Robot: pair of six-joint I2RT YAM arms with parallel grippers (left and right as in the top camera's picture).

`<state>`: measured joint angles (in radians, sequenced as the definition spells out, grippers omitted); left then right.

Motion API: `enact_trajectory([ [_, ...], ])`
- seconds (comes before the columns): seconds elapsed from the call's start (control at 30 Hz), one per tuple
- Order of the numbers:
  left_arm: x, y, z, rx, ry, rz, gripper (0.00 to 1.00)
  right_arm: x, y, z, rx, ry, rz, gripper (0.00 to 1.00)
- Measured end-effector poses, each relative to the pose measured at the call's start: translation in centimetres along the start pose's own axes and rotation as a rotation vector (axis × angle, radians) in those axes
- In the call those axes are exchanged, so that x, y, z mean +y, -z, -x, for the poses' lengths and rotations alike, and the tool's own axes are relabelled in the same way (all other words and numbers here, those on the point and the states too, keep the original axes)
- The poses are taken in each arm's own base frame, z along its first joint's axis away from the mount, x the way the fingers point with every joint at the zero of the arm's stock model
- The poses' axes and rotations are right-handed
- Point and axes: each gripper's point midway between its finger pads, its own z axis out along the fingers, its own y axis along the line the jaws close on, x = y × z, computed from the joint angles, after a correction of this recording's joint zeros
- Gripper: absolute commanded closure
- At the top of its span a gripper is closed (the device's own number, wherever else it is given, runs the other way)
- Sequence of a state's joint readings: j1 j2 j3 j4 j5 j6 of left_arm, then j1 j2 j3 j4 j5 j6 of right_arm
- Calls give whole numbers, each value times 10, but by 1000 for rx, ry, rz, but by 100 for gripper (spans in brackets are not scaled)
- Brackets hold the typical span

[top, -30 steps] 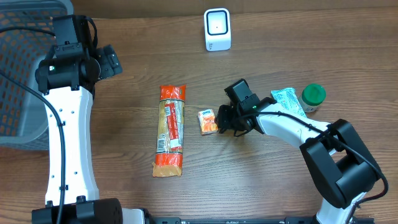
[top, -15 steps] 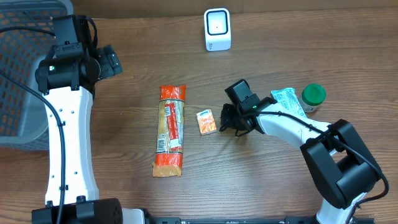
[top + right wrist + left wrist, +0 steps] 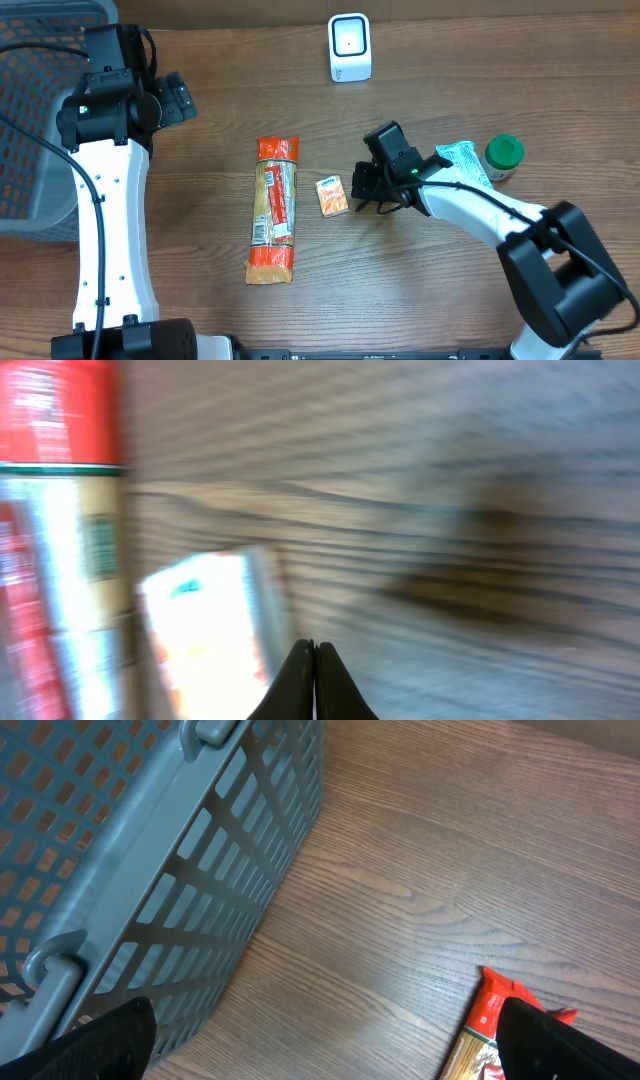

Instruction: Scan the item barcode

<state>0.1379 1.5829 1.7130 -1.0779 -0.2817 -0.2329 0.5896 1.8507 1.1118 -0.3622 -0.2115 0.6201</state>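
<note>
Two arms are at the wooden table [image 3: 200,310], and on the far left sits a grey mesh basket [image 3: 30,110]. The left claw [image 3: 178,98] hangs just beside its wall, spread wide and carrying nothing. Its own camera shows the two fingertips far apart in the bottom corners, with the basket's slatted side [image 3: 150,840] above them. Moving right, a long packet [image 3: 274,210] with red ends lies flat, running up and down the table. Just beside it lies the small orange packet [image 3: 334,195], flat on the wood and in nobody's grip. Right next to that is the right claw [image 3: 360,192], low over the table at the packet's right edge. Whether it touches the packet, I cannot tell. Its wrist camera is badly blurred, but the fingertips [image 3: 313,678] are pressed together with nothing between them. The white scanner [image 3: 349,47] stands well apart at the back edge. Further right a white-and-blue pouch [image 3: 462,160] lies beside a green-lidded jar [image 3: 504,155].
</note>
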Motion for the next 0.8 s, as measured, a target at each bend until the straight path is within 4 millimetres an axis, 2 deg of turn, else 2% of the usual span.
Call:
enact_trajectory([
  [0.07, 0, 0, 0, 0, 0, 0, 0, 7, 4, 0, 3, 9, 29, 96],
  [0.23, 0, 0, 0, 0, 0, 0, 0, 9, 3, -4, 27, 14, 48, 96],
  [0.47, 0, 0, 0, 0, 0, 0, 0, 17, -11, -11, 73, 42, 113, 96],
  [0.8, 0, 0, 0, 0, 0, 0, 0, 20, -16, -16, 100, 62, 146, 96],
])
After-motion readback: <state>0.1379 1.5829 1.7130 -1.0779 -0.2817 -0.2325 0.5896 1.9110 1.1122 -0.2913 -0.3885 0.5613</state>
